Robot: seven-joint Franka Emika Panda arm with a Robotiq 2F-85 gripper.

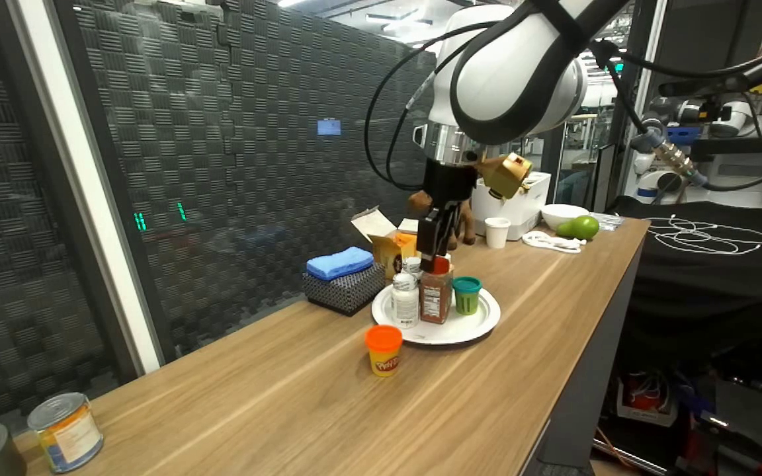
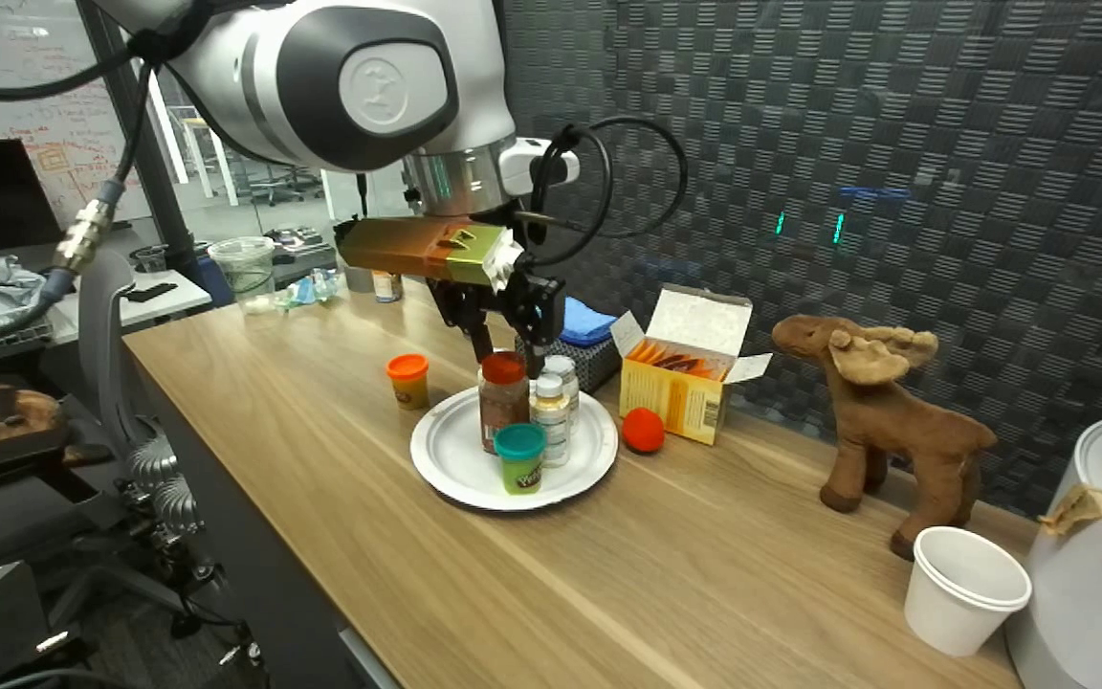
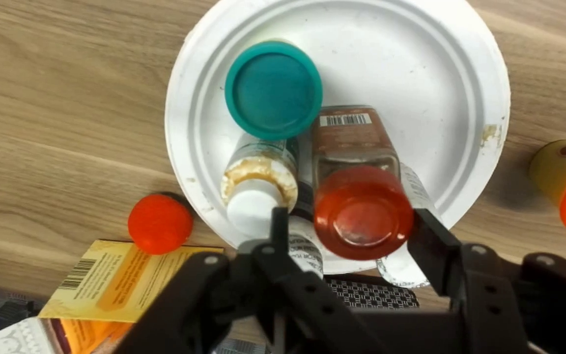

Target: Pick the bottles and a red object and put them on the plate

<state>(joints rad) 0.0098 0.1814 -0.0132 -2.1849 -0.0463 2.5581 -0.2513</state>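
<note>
Spotter A: In an exterior view, your tabletop (image 2: 254, 402) ends well left of the plate (image 2: 444, 455); a broad stretch of wood gives you room before the plate and rightward toward the paper cups (image 2: 962, 598).

Spotter B: In the wrist view you also have room at the plate's upper right. How does your gripper (image 3: 349, 212) stand?

Spotter A: Above the plate, fingers apart, one either side of the lid of the red-capped bottle (image 3: 359, 184). You see a gap on the left in the wrist view; whether the right finger touches, I can't tell.

Spotter B: Your containers?

Spotter A: Left of the plate, apart from it, an orange-lidded tub (image 2: 408, 388). On the plate, that bottle stands upright, then a green tub (image 2: 522, 474) with a teal lid, then a white-capped bottle (image 2: 552, 421). Just right of the plate lies the round red object (image 2: 644, 431); farther right, an open yellow box (image 2: 668, 397) holds orange packets (image 2: 675, 357).

Spotter B: In the wrist view you have a barcode on the box, lower left of the plate, "FOR YOU" on a white bottle (image 3: 305, 248) at its lower rim, and a barcode on the red-capped bottle. In an exterior view, you can read "Play-Doh" on the orange-lidded tub.
</note>
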